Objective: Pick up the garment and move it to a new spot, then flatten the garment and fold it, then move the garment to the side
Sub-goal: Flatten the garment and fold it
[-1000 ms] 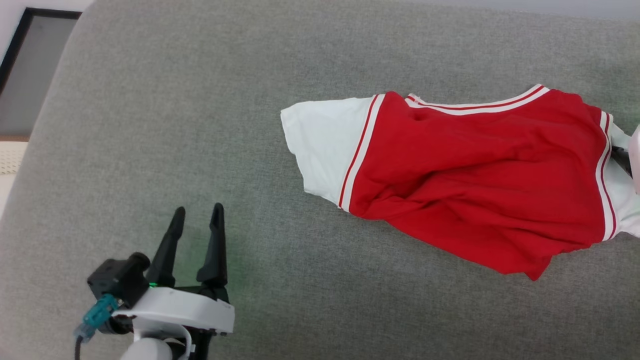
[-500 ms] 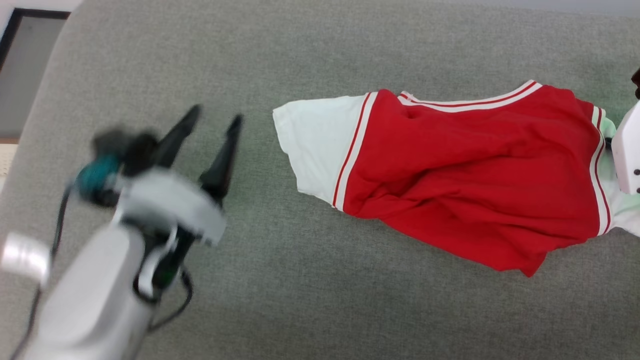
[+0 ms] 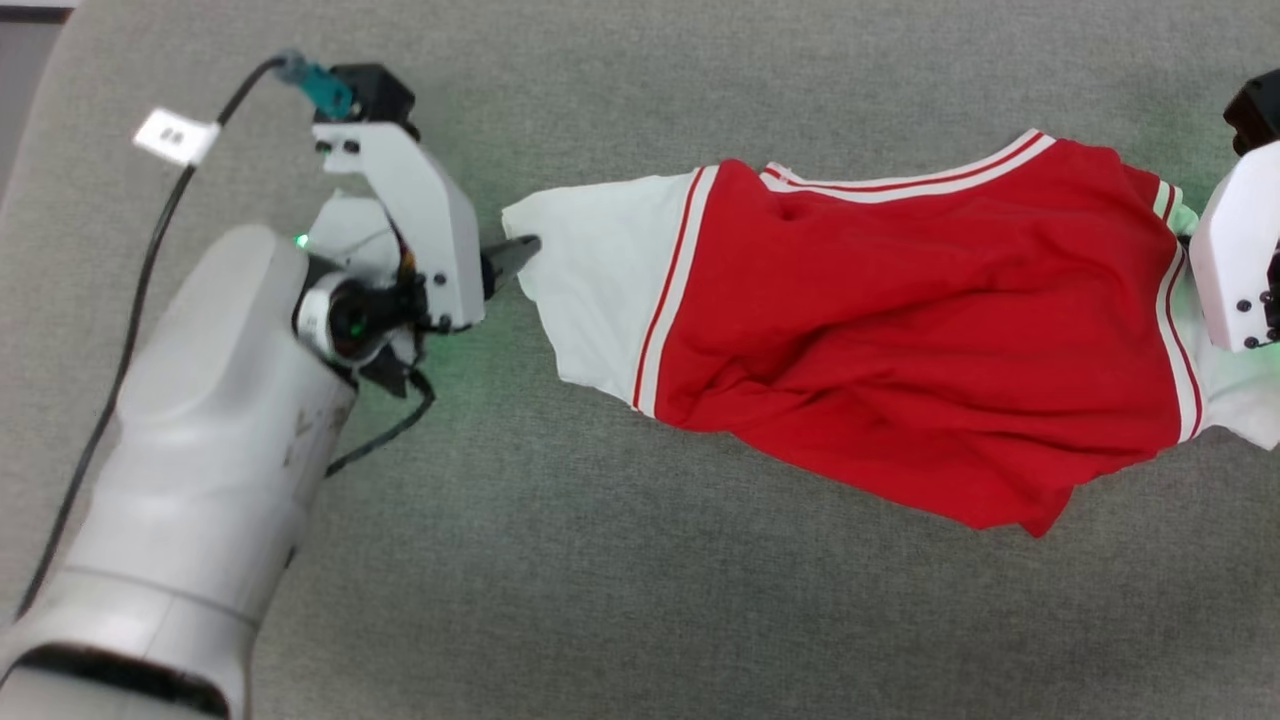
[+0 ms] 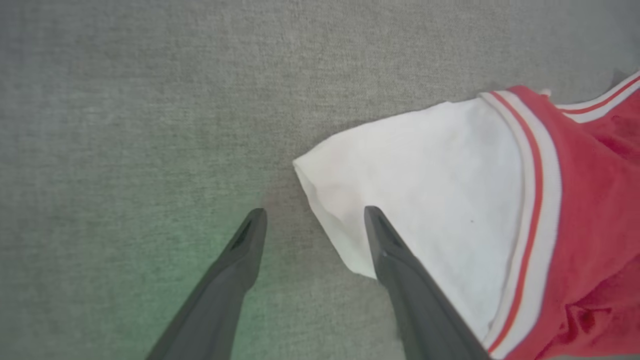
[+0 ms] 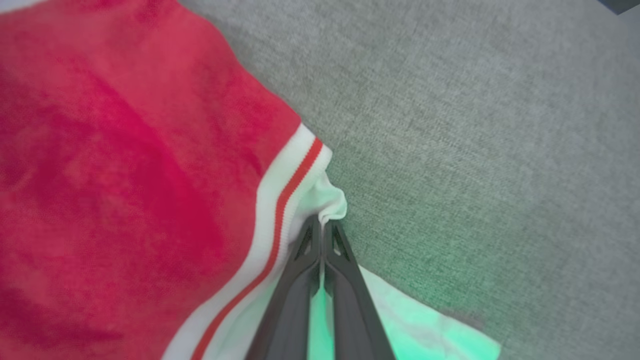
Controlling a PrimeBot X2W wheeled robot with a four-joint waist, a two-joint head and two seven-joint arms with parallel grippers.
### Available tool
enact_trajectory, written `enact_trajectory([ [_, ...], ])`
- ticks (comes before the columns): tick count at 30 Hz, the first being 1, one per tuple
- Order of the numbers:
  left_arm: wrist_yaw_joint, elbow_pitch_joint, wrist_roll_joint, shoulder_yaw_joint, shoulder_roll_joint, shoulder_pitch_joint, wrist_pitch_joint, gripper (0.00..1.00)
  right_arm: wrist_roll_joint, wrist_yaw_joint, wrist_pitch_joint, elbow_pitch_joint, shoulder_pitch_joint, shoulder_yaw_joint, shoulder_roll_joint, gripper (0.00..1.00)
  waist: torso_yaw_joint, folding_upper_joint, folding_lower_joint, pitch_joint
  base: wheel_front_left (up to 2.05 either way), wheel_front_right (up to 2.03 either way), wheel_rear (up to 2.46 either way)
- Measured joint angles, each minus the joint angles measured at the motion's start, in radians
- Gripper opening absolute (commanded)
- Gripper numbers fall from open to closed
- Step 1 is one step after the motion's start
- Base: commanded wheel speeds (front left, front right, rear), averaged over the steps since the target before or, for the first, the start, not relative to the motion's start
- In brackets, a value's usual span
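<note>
- The garment [image 3: 900, 330] lies crumpled and stretched sideways on the grey upholstered surface [image 3: 600, 600]. Its red body is rumpled, and a white sleeve sticks out at each end.
- The right gripper [image 5: 321, 225] has just snapped closed. A second ago it stood wide beside the shirt; now its two dark fingers are pressed together on a pinch of the right-hand sleeve [image 5: 330, 202], just past the striped trim. That end of the shirt looks secured.
- The left gripper [image 4: 315, 212] has swung up from the lower left of the head view to the left-hand sleeve [image 4: 425, 185]. It is spread wide and holds nothing.
- In the left wrist view, one finger lies over the sleeve's lower edge and the other over bare upholstery, so the sleeve's corner sits between them. Whether the tips touch the cloth cannot be told.
- The head view has also shifted a little, so the shirt's small change of place in it is probably the camera moving, not the cloth.
- Judged from this, the pick-up is half done: one end is gripped and the other is lined up. The left jaws likely need to settle lower over the sleeve edge before closing, or they may catch only a thin fold.
- No flattening or folding has begun.
</note>
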Motion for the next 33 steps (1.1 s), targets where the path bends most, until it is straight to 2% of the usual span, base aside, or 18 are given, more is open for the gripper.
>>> enact_trajectory([
  [7,-0.028,0.138,-0.029,-0.007,-0.052,-0.076,0.02,1.0,0.021,0.002,-0.01,0.008,-0.035,0.042,0.004,0.0,-0.013,0.0,0.0,0.021,0.0,0.0,0.0],
  [15,-0.052,0.203,-0.054,-0.034,-0.08,-0.112,0.003,1.0,0.056,0.002,-0.023,0.017,-0.063,0.088,0.009,0.0,-0.023,0.0,0.0,0.034,0.0,0.0,0.0],
  [16,-0.052,0.207,-0.056,-0.041,-0.081,-0.115,0.001,0.6,0.058,0.002,-0.025,0.019,-0.067,0.093,0.01,0.0,-0.024,0.0,0.0,0.035,0.0,0.0,0.0],
  [17,-0.052,0.211,-0.06,-0.045,-0.083,-0.118,-0.004,0.13,0.061,0.002,-0.028,0.021,-0.07,0.1,0.011,0.0,-0.024,0.0,0.0,0.035,0.0,0.0,0.0],
  [18,-0.052,0.211,-0.064,-0.051,-0.083,-0.118,-0.005,0.0,0.067,0.002,-0.032,0.022,-0.071,0.103,0.012,0.0,-0.025,0.0,0.0,0.034,0.0,0.0,0.0],
  [24,-0.056,0.17,-0.107,-0.084,-0.08,-0.098,-0.087,0.0,0.118,-0.001,-0.096,0.031,-0.068,0.111,0.018,0.0,-0.029,0.0001,0.0,0.018,0.0,0.0,0.0],
  [33,-0.056,0.161,-0.112,-0.059,-0.039,-0.132,-0.429,0.0,0.159,-0.001,-0.246,0.037,-0.098,0.092,0.033,0.0,-0.05,0.0,0.0,-0.05,0.0,0.0,0.0],
])
